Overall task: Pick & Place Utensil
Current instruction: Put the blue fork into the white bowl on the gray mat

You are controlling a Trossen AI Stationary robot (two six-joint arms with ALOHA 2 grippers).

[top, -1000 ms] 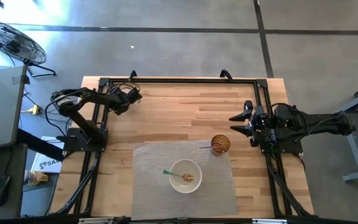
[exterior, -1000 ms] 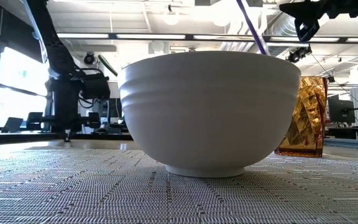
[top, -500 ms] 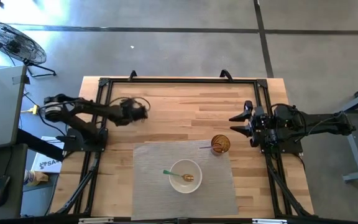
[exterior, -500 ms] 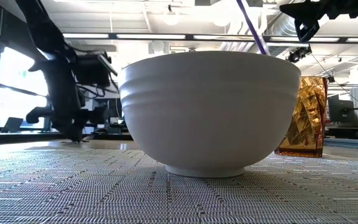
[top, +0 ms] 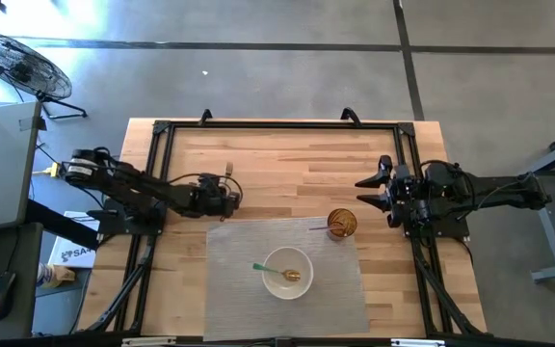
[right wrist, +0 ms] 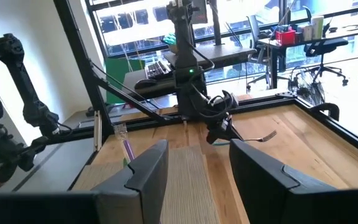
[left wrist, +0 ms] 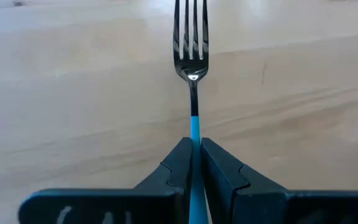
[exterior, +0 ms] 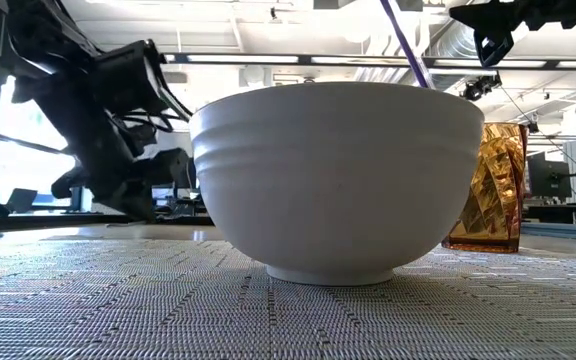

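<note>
Swinging inward, the left gripper (left wrist: pixel 195 163) now carries a blue-handled fork (left wrist: pixel 192 59) toward the placemat (top: pixel 229 280), its fingers clamped on the handle. Delivery looks close. The right gripper (top: pixel 369 190), fingers spread and empty, waits beside the amber cup (top: pixel 342 224).

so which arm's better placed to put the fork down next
Left. The left claw is shut on the fork, carrying it near the grey mat by the bowl. The right claw sits open and empty at the table's right edge.

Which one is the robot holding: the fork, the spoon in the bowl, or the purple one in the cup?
The fork. The left gripper pinches its blue handle; the spoon lies in the bowl, untouched.
</note>
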